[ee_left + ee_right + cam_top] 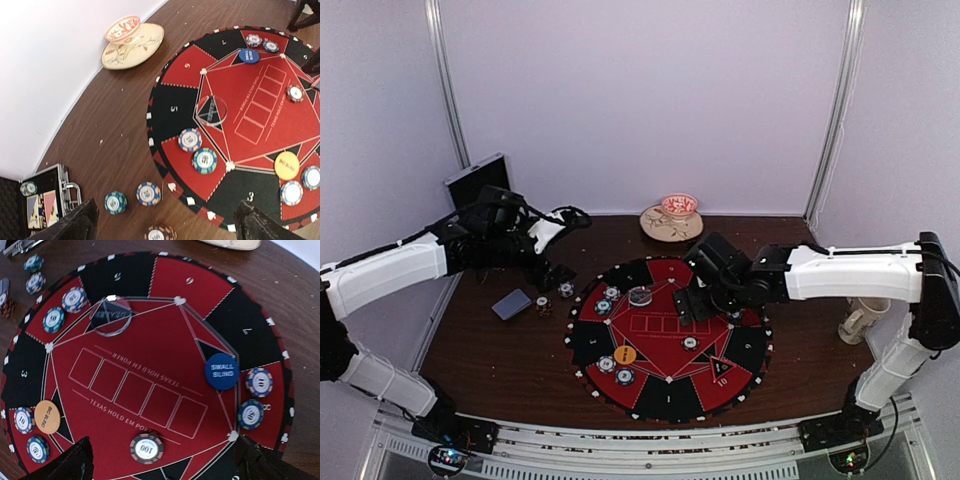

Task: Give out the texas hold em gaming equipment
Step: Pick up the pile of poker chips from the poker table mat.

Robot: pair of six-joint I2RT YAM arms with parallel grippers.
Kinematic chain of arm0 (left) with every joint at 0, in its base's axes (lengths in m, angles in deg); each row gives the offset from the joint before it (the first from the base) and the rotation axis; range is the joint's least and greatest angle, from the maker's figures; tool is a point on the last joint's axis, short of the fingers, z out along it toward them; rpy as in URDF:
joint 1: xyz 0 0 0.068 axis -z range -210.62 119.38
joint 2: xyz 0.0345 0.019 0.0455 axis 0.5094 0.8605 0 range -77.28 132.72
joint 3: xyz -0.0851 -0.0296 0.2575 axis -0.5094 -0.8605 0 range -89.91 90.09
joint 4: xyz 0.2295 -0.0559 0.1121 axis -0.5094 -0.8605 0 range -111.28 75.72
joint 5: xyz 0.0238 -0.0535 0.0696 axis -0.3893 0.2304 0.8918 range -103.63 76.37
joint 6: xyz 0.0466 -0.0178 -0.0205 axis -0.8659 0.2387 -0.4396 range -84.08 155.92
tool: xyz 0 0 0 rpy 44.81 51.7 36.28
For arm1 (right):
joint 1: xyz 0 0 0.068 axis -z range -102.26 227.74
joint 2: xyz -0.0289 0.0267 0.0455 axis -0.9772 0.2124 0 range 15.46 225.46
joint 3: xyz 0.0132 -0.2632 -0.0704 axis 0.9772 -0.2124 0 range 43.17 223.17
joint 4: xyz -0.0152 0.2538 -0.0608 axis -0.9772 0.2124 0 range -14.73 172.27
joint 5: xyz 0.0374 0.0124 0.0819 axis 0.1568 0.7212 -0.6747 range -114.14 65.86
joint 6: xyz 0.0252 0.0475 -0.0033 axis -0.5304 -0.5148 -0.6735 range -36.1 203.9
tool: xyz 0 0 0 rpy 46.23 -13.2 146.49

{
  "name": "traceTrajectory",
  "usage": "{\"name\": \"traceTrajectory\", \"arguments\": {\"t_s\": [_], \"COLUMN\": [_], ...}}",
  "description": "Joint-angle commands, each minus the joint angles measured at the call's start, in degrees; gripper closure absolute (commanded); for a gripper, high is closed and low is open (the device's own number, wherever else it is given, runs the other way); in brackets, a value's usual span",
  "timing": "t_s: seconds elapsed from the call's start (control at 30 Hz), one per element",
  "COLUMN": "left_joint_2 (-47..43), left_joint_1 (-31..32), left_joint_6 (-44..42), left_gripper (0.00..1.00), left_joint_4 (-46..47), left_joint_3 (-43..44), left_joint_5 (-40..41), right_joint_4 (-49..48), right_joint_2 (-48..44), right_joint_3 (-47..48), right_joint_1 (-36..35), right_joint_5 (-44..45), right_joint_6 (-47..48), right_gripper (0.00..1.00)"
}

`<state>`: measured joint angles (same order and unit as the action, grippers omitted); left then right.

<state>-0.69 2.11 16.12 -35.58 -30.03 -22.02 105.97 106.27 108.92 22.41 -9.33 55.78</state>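
On the round mat (165, 335), poker chips (74, 299) sit paired per numbered seat, one stake each; spare chips (148, 193) and probably the card deck (511, 303) wait on tabletop (115, 125). Your left jaws and right jaws gape empty.

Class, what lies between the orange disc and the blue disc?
Only five printed boxes on the mat; no chip or card lies between the orange disc and the blue disc. The right wrist view shows this.
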Motion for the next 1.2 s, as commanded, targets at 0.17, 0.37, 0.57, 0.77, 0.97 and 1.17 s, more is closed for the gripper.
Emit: {"name": "traceTrajectory", "arguments": {"t_s": [0.17, 0.37, 0.57, 0.77, 0.97, 1.17], "left_joint_2": [-4.77, -7.78, -9.26, -9.47, -9.79, -10.80], "left_joint_1": [-3.40, -3.54, -3.49, -3.50, -3.53, -3.55], "left_joint_6": [-0.51, -0.42, -0.08, 0.10, 0.27, 0.32], "left_gripper": [0.02, 0.02, 0.02, 0.02, 0.02, 0.02], "left_joint_4": [5.24, 6.65, 8.15, 8.54, 8.90, 9.47], "left_joint_3": [-8.38, -10.49, -11.73, -12.04, -12.24, -12.75], "left_joint_5": [-1.39, -1.65, -1.07, -1.20, -0.95, -0.76], "right_joint_4": [3.91, 2.70, 1.19, -0.48, -1.74, -3.01], "right_joint_2": [11.59, 13.17, 13.84, 13.61, 13.93, 15.15], "right_joint_3": [5.27, 3.85, 1.21, -1.26, -2.42, -2.95], "right_joint_1": [-2.90, -2.81, -2.70, -1.97, -1.30, -0.35], "right_joint_5": [-7.01, -7.84, -8.99, -9.22, -10.32, -10.75], "right_joint_6": [1.32, 0.89, 0.44, 0.26, 0.58, 0.87], "right_gripper": [0.05, 0.09, 0.11, 0.12, 0.15, 0.18]}}
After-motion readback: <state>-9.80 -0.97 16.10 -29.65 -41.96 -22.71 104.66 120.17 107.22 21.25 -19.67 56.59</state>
